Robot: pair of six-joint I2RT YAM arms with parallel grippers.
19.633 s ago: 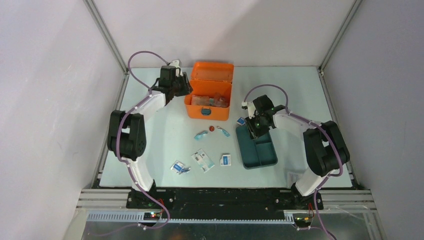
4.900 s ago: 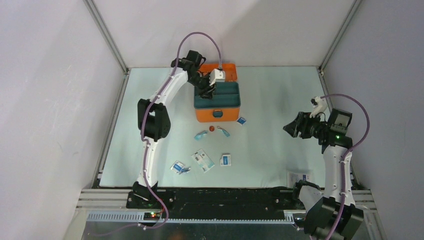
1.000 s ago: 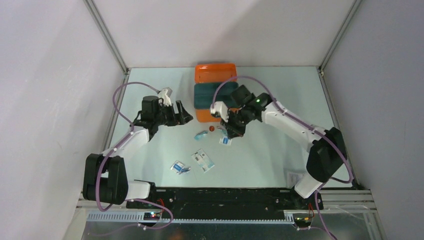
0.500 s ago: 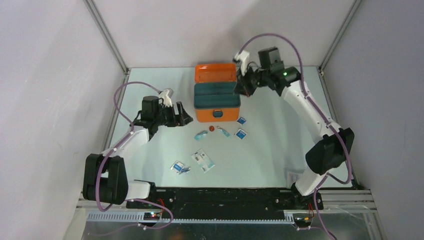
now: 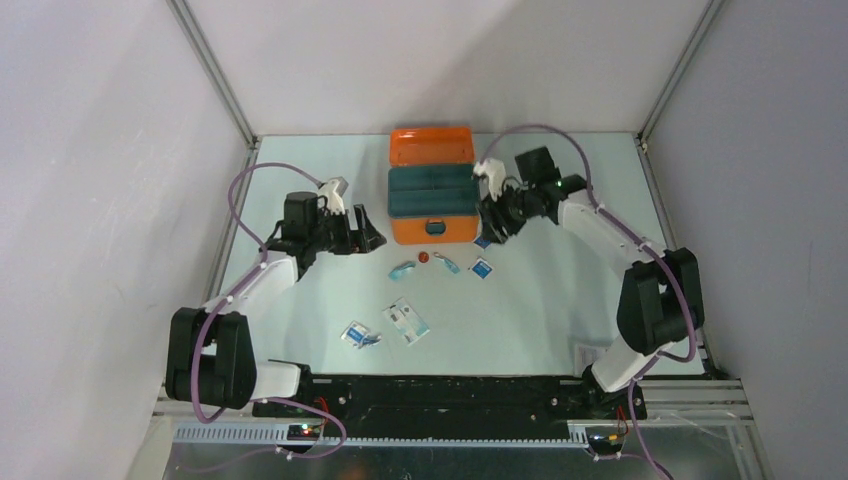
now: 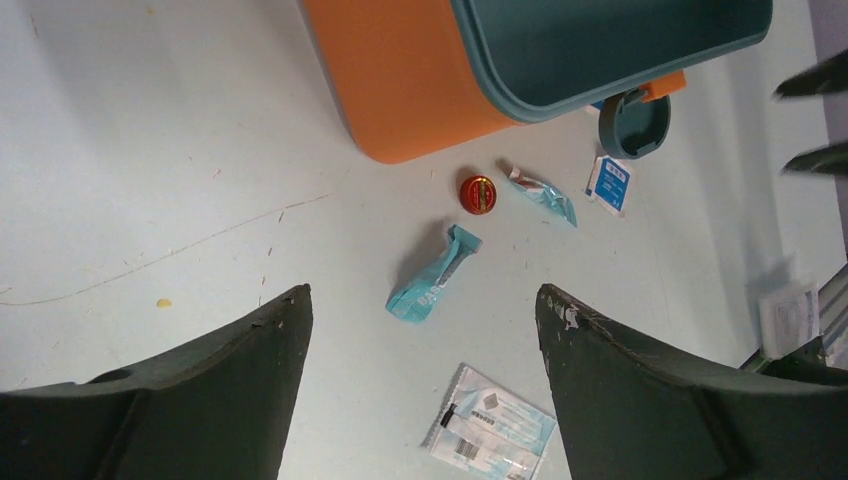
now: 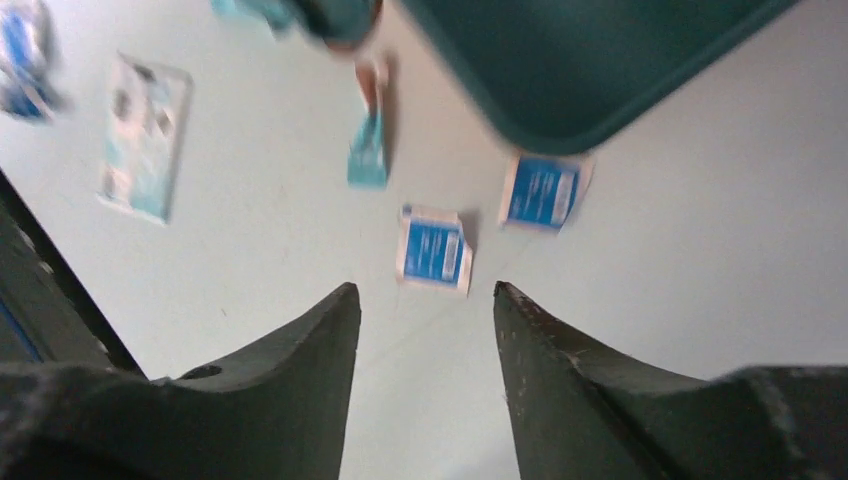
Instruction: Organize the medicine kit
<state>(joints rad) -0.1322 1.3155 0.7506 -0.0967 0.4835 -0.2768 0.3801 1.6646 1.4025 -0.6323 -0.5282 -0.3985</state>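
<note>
The orange medicine kit stands open at the back middle, lid laid back, a dark teal tray seated in it. My left gripper hovers open left of the kit's front; in the left wrist view it frames a teal sachet, with the kit beyond. My right gripper is open and empty at the kit's front right corner. In the right wrist view it hangs just short of a blue packet, a second blue packet beside the tray.
In front of the kit lie a red cap, two teal sachets and a blue packet. Nearer me are a white packet and small blue packets. A paper slip sits near the right base.
My right arm swung up to the kit's back right corner, then came down to its front right corner, and its jaws opened. The left arm has moved away from the kit and opened its jaws.
</note>
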